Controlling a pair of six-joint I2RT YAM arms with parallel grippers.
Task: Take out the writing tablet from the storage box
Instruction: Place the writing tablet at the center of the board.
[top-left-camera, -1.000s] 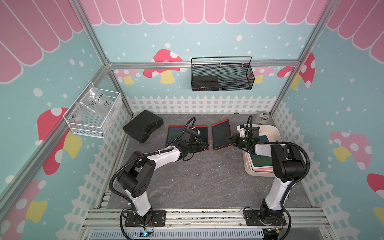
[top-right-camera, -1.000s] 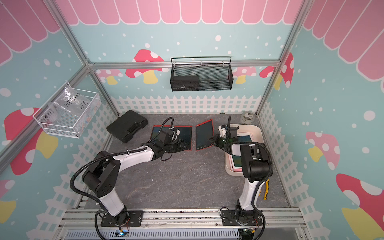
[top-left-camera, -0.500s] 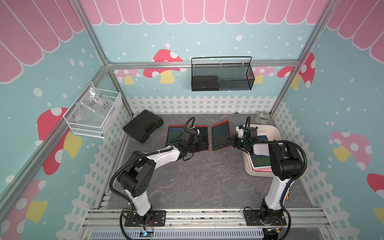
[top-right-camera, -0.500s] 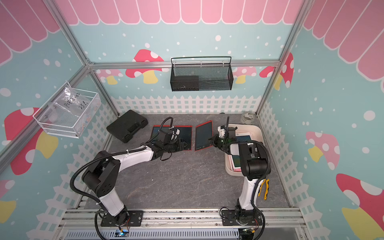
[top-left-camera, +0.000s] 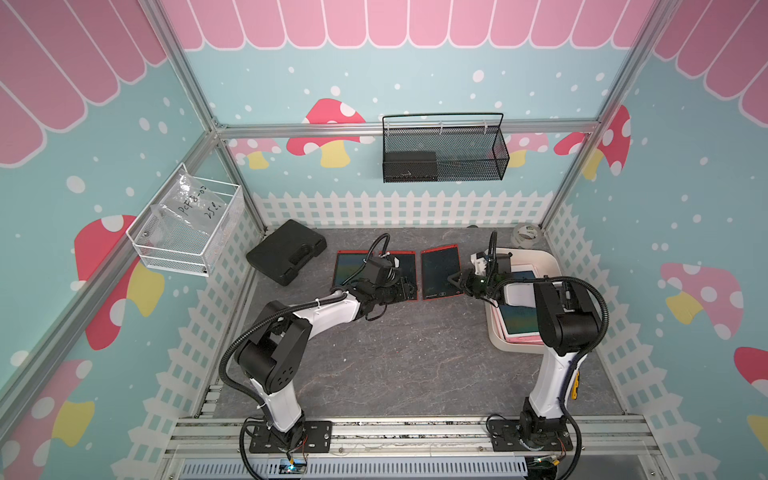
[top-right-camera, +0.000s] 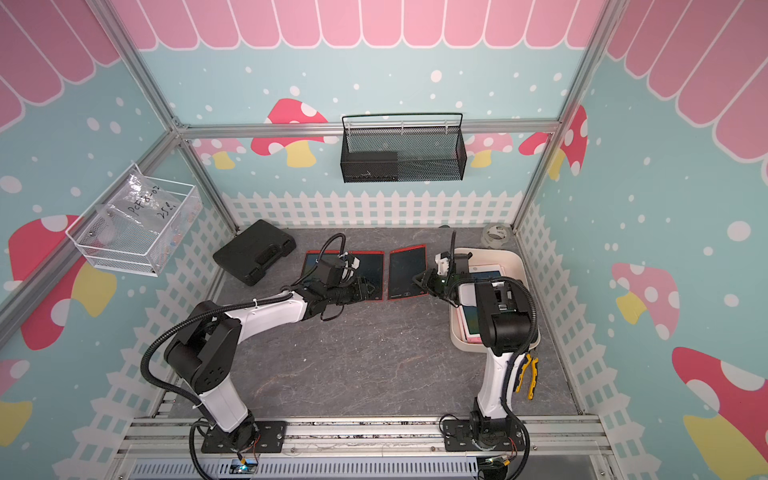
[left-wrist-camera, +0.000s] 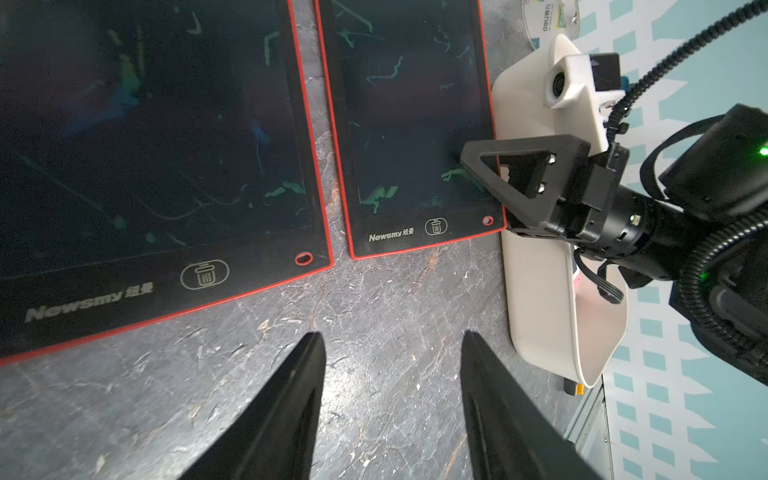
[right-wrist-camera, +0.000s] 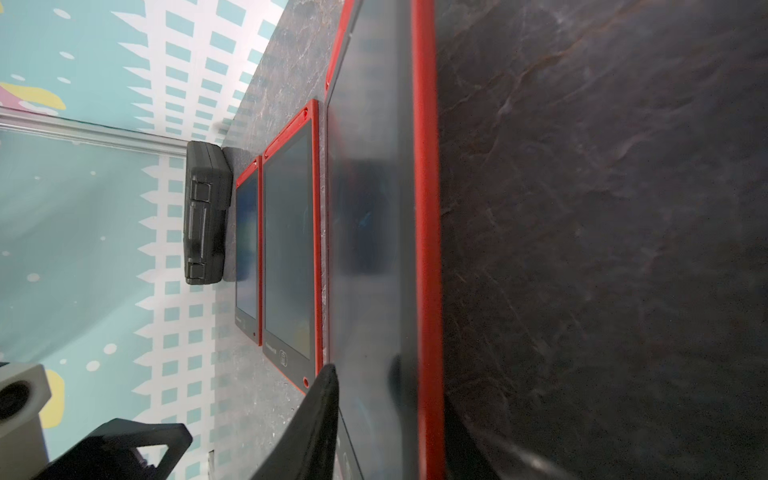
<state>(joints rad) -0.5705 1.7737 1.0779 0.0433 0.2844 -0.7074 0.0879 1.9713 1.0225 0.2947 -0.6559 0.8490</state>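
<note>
The cream storage box (top-left-camera: 549, 266) (top-right-camera: 520, 266) (left-wrist-camera: 540, 291) stands at the table's right and holds several white and pink framed tablets (top-left-camera: 521, 326). A red-framed writing tablet (top-left-camera: 440, 272) (top-right-camera: 407, 272) (left-wrist-camera: 415, 124) (right-wrist-camera: 374, 208) lies slightly tilted on the table just left of the box. My right gripper (top-left-camera: 461, 281) (top-right-camera: 422, 280) (left-wrist-camera: 484, 189) (right-wrist-camera: 388, 386) is open, its fingers standing apart above and below that tablet's right edge. My left gripper (top-left-camera: 409, 291) (top-right-camera: 370, 291) (left-wrist-camera: 391, 336) is open over bare table in front of the tablets, holding nothing.
Two more red-framed tablets (top-left-camera: 349, 270) (top-left-camera: 405, 266) lie side by side to the left. A black case (top-left-camera: 286, 251) sits at the back left and a tape roll (top-left-camera: 525, 237) at the back right. Pliers (top-right-camera: 525, 374) lie near the right arm's base. Fence-printed walls enclose the table.
The right gripper's jaws have opened, letting go of the red tablet, which has been lowered but is still slightly tilted. The left arm has not moved.
</note>
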